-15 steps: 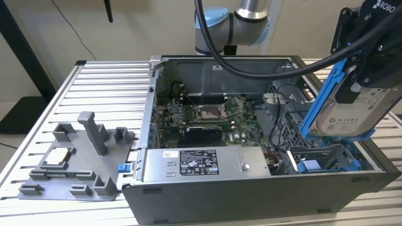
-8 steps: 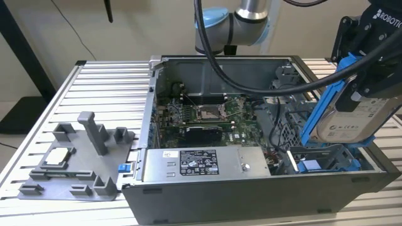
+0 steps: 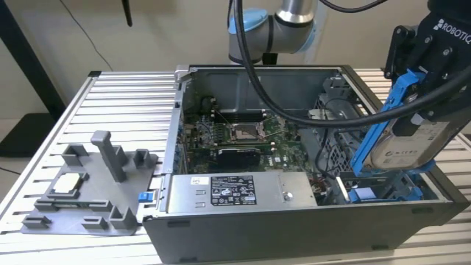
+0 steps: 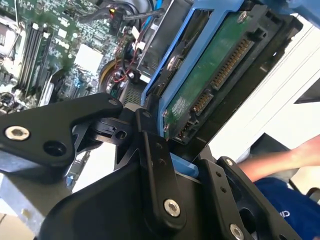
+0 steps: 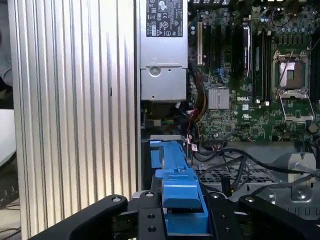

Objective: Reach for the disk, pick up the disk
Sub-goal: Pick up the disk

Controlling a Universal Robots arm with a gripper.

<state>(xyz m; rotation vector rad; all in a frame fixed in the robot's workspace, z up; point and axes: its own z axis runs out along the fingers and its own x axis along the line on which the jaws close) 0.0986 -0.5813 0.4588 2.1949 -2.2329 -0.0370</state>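
disk (image 3: 408,144): silver-grey drive, white label, bright blue carrier frame. tilted steeply, nearly on end, lifted over the open computer case (image 3: 243,243) at its corner on the exterior view's right. second wrist view shows its green circuit-board underside (image 4: 210,85) with the connector row, blue rail alongside.

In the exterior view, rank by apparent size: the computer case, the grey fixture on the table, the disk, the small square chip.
1. Computer case
2. Grey fixture
3. Disk, in the gripper; nearer the camera, so this rank is unsure
4. Chip
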